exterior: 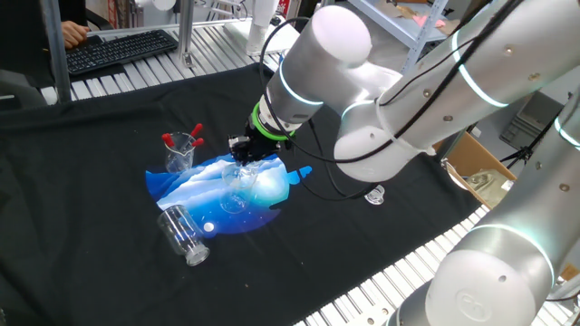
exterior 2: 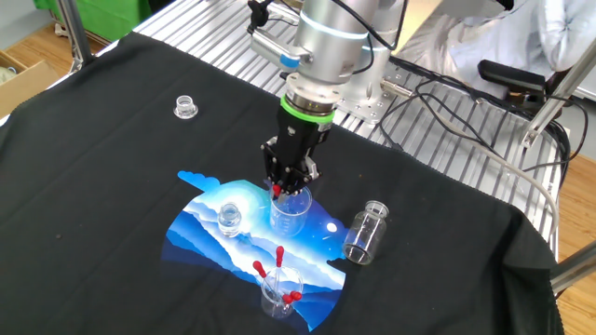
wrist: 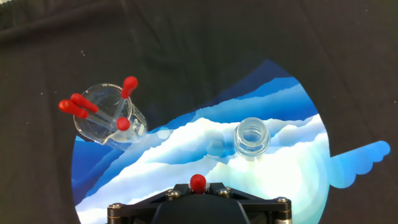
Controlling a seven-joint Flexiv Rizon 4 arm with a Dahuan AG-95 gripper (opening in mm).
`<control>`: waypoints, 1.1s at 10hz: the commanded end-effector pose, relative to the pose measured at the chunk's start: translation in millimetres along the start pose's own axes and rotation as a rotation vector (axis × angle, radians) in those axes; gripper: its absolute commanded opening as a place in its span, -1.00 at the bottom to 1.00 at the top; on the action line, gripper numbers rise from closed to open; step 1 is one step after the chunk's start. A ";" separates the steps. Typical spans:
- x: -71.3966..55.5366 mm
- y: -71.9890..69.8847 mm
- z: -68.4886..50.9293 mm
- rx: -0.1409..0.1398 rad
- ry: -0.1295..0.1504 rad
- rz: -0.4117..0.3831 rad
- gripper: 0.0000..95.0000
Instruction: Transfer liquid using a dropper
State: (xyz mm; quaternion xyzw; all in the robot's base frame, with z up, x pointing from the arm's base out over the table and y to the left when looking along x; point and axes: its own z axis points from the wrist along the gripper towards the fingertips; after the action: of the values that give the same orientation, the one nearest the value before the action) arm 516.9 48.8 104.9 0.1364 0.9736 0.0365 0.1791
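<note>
The gripper [exterior 2: 290, 183] hung at centre frame in the other fixed view, its jaws clamped on one dropper [wrist: 198, 182], whose red bulb peeked out just above the gripper's body at the bottom edge of the hand view. Right under the jaws stood one clear beaker [exterior 2: 291, 210] on the blue-and-white mat [exterior 2: 205, 228], and the tube's lower end could not be made out against the glass.

Count the glassware: two beakers in all. The second beaker [wrist: 111, 114], upper left in the hand view, held four spare droppers [wrist: 127, 88], red bulbs up and fanned out. One small glass bottle [wrist: 251, 137] stood upright and uncapped, right of centre in that same view. One larger clear jar [exterior 2: 364, 233] lay on its side at the mat's right edge in the other fixed view. One small clear cap [exterior 2: 186, 107] sat alone on the black tabletop [exterior 2: 102, 158], well apart, upper left. One keyboard [exterior: 118, 50] showed at the top left of the one fixed view.
</note>
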 end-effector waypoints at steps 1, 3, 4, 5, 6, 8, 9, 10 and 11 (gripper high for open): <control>1.3 -1.0 1.1 0.003 -0.007 0.003 -1.00; 2.7 -1.1 2.8 0.015 -0.018 0.000 -1.00; 2.7 -1.2 3.4 0.015 -0.019 0.001 -1.00; 2.7 -1.2 3.5 0.015 -0.018 0.009 -1.00; 2.5 -1.0 3.7 0.015 -0.015 0.019 -1.00; 2.1 -0.4 3.9 0.017 -0.015 0.033 -0.60; 2.0 -0.3 3.9 0.018 -0.016 0.033 -0.60; 1.5 0.4 4.1 0.018 -0.014 0.036 -0.60; 1.2 0.7 4.3 0.024 0.001 0.035 -0.60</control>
State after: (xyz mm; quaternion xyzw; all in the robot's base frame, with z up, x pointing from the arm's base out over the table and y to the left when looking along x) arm 521.1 47.4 99.9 0.1563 0.9690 0.0257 0.1894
